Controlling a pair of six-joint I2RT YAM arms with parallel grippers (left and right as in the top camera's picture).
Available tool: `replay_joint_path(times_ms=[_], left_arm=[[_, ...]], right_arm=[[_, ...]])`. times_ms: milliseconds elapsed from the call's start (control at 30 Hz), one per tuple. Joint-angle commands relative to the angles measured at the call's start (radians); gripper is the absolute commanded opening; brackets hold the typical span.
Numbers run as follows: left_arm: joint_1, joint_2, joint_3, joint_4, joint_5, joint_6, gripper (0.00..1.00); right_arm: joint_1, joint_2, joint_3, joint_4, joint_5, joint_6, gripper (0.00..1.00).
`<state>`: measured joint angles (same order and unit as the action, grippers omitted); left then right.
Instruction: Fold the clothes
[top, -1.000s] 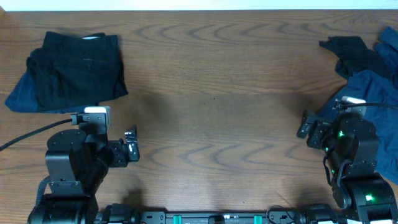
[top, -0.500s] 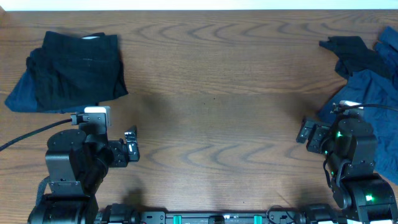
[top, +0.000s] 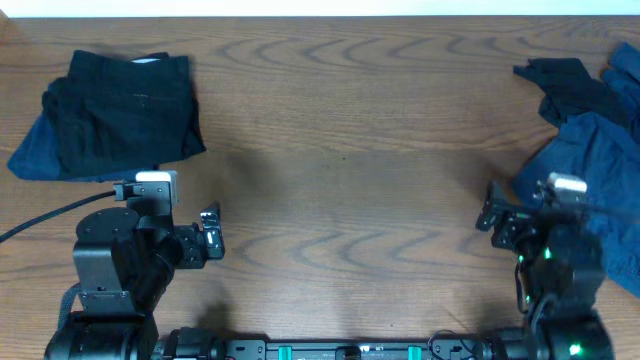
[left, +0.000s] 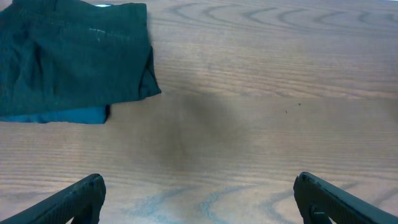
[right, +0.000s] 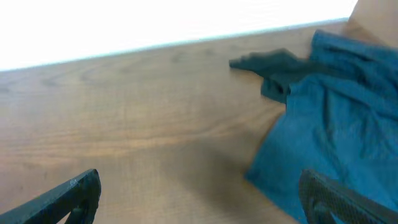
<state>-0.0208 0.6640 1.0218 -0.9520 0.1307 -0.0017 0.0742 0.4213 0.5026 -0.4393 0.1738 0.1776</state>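
Far left of table (top: 340, 150): folded black garment (top: 125, 110) atop a blue one (top: 30, 160), on the far side of left gripper (top: 212, 235) and well apart from it.
Right side: loose blue cloth (top: 600, 170) just right of right gripper (top: 490, 207); contact not discernible.
Crumpled black cloth (top: 565, 85) at far right corner.
Both arms tucked low at near edge, grippers facing far side over the wood.
Left fingers (left: 68, 202) spread wide, nothing between.
Right fingers (right: 56, 196) likewise spread wide, nothing held, blue cloth off to their right.
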Motion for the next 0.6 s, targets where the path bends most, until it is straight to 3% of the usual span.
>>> replay_joint_path(times_ms=[0,300,400,567], left_arm=[[0.002,-0.005,-0.002,0.003,-0.005,-0.004,0.98],[0.002,-0.005,-0.002,0.003,-0.005,-0.004,0.98],[0.002,-0.005,-0.002,0.003,-0.005,-0.004,0.98],[0.002,-0.005,-0.002,0.003,-0.005,-0.004,0.98]], right_arm=[[-0.023,-0.116,-0.114,0.072,-0.029,-0.019,0.99],[-0.074,-0.414,-0.422,0.303,-0.11,-0.018,0.99],[-0.096,-0.417,-0.492,0.388,-0.157,-0.018,0.99],[-0.097,-0.414,-0.497,0.367,-0.159,-0.067,0.99]])
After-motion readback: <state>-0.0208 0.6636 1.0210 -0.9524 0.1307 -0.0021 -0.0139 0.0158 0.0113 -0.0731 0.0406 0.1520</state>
